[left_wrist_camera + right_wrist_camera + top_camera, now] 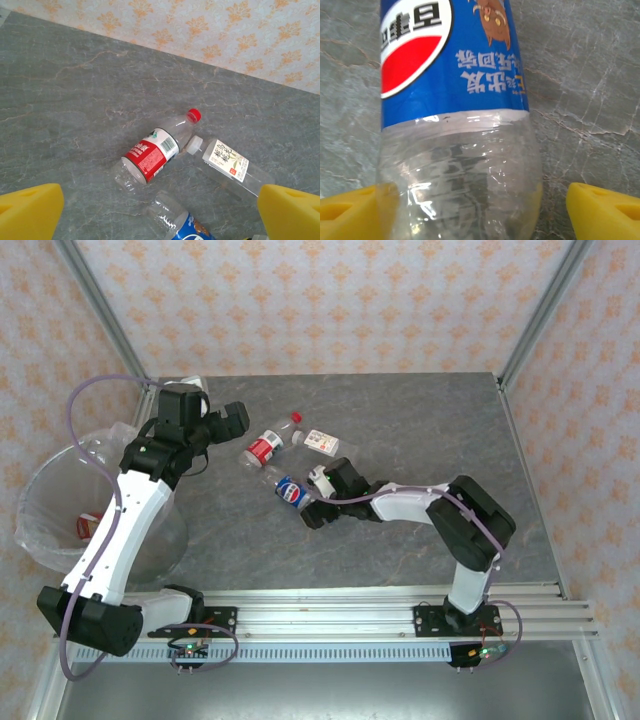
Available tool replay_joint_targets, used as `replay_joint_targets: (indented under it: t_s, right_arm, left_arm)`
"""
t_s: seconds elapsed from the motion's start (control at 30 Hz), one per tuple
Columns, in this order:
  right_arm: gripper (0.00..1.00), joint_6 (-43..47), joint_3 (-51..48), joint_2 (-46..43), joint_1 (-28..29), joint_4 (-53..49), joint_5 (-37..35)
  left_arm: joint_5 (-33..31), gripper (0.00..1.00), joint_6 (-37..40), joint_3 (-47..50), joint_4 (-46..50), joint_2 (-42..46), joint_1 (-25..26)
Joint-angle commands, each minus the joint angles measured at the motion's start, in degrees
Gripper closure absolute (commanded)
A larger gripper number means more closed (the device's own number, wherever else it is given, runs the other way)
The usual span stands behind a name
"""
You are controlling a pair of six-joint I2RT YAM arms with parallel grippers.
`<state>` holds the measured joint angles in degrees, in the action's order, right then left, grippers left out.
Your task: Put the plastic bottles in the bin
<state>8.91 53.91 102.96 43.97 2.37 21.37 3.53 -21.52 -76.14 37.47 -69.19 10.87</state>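
Three clear plastic bottles lie on the grey table: a red-labelled one (262, 448) (150, 155), a white-labelled one (322, 442) (227, 160) and a blue-labelled one (290, 490) (455, 150). My right gripper (308, 502) (482, 210) straddles the clear end of the blue-labelled bottle. Its left finger (350, 212) is against the bottle, while a gap remains at its right finger (602, 212). My left gripper (235, 425) (161, 200) hangs open over the table, left of the red-labelled bottle, holding nothing. The bin (30, 515), lined with a clear bag, stands at the left with a red-labelled bottle (85, 527) inside.
Patterned walls and metal posts (535, 310) enclose the table at the back and sides. The left arm (110, 530) reaches across the bin's right side. A rail (330, 615) runs along the near edge. Bare tabletop (430, 430) lies to the right of the bottles.
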Motion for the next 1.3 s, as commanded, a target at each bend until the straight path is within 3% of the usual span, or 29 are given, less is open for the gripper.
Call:
replay_joint_targets:
  t_s: [0.0,0.23,0.77,1.07,1.27]
  right_arm:
    - [0.15,3.12,1.22,1.23,0.23,0.68,-3.20]
    - [0.21,6.80,1.56,2.99,1.73,-0.22,-7.20]
    - [0.50,10.36,-4.92,-2.26,1.74,4.39,-6.38]
    - [0.52,7.98,-8.44,-7.22,1.74,9.81,-7.68]
    - [0.53,2.07,-10.23,-11.11,1.74,16.78,-9.59]
  left_arm:
    - [-2.12,0.00,-0.45,-1.92,2.50,-0.20,0.27]
    - [-1.84,0.00,-1.13,-1.91,2.65,-1.43,0.28]
    - [-2.17,0.00,-1.51,-1.82,3.30,-2.69,0.20]
    - [-1.31,0.00,-3.10,-1.34,2.39,-2.47,0.26]
    - [4.46,0.00,-3.51,3.35,-6.49,0.73,1.22]
